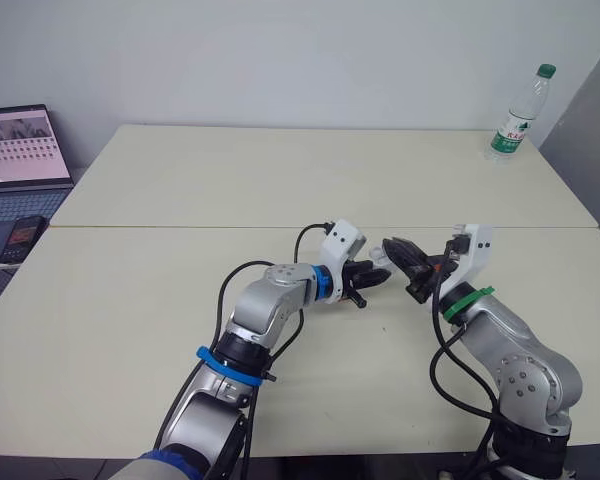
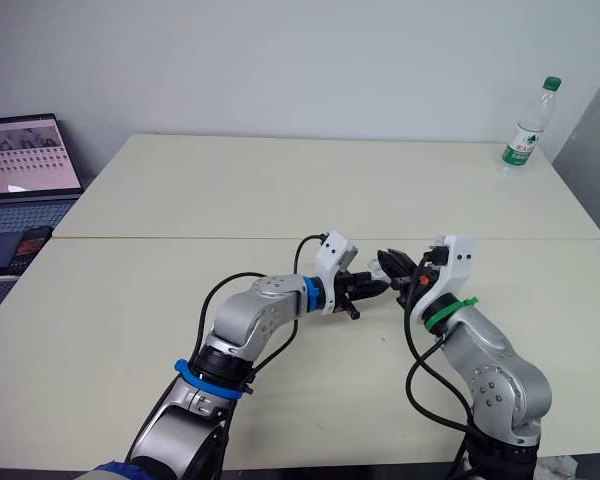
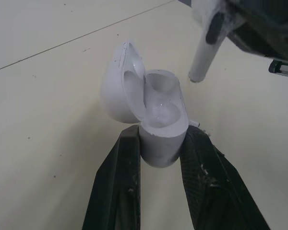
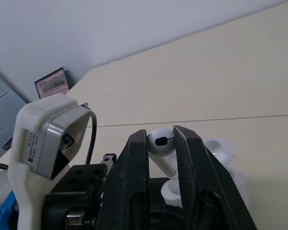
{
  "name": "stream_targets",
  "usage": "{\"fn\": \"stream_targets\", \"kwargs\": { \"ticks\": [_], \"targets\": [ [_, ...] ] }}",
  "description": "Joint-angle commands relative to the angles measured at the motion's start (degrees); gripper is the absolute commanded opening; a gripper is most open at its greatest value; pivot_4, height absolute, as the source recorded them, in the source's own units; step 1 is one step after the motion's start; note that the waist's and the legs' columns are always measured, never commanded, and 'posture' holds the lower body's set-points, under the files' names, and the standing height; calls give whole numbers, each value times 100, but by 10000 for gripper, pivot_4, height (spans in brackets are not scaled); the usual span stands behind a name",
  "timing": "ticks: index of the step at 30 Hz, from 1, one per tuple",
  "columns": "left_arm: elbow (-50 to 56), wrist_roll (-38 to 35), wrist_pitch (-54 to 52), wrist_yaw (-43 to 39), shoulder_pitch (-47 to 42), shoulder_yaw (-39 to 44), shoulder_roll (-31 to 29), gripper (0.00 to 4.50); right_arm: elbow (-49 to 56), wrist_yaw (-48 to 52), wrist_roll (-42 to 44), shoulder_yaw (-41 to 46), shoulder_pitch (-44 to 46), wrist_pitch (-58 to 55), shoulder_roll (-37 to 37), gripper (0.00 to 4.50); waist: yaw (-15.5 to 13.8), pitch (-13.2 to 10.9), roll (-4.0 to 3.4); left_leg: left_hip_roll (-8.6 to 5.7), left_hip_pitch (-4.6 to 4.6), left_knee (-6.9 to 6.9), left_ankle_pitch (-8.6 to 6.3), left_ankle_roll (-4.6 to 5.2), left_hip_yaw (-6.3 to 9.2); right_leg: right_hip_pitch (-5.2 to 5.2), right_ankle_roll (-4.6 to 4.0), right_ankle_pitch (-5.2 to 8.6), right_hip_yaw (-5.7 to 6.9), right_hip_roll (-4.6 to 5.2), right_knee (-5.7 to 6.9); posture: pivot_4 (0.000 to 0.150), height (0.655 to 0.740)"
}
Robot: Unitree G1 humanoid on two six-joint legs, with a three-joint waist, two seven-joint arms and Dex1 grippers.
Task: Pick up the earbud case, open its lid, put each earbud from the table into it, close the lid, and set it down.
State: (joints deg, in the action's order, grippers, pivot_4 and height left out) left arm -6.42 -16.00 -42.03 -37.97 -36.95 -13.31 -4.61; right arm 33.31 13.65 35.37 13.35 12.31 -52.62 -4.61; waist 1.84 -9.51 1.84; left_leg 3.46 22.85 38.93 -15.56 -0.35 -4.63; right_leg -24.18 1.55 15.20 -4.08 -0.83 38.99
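Earbud at open case, centre of both eye views.
Left gripper (image 3: 161, 136) is clamped on the case (image 3: 158, 117) body, lid flipped open. Right gripper (image 4: 161, 134) pinches the earbud (image 4: 160, 143), stem tip just beside the case's opening, apart.

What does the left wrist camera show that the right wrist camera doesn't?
Left wrist view: the left claw clamped on the earbud case, with the lid hinged open and the wells seemingly empty. Right wrist view: the right claw pinching the head of the earbud, plus a laptop far behind. Shared: the earbud's stem poised close to the open case, over the table.
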Motion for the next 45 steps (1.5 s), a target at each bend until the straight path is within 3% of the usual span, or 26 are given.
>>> {"fn": "stream_targets", "kwargs": {
  "ticks": [1,33,43,45],
  "targets": [
    [314,-197,37,-57,-169,130,47,7783,30,-46,69,-87,-47,239,-25,3685,-1,0,0,0,0,0,0,0,0,0,0,0,0,-1,0,1500,7362],
    [589,-736,-200,-12,-80,286,91,7783,-118,-423,388,-361,-188,469,-91,3685,0,0,0,0,2,-1,0,0,1,0,1,1,-1,-1,-3,1500,7362],
    [568,-689,-118,-5,-37,240,76,7783,-68,-371,672,-140,-157,657,-309,39319,0,-1,1,0,3,-2,0,0,1,0,1,1,-1,0,-6,1500,7362],
    [545,-657,-71,-5,-37,241,54,7783,-73,-242,748,0,-109,686,-528,44279,0,0,1,0,3,-3,0,0,1,-1,2,1,-1,0,-6,1500,7362]
  ]
}}
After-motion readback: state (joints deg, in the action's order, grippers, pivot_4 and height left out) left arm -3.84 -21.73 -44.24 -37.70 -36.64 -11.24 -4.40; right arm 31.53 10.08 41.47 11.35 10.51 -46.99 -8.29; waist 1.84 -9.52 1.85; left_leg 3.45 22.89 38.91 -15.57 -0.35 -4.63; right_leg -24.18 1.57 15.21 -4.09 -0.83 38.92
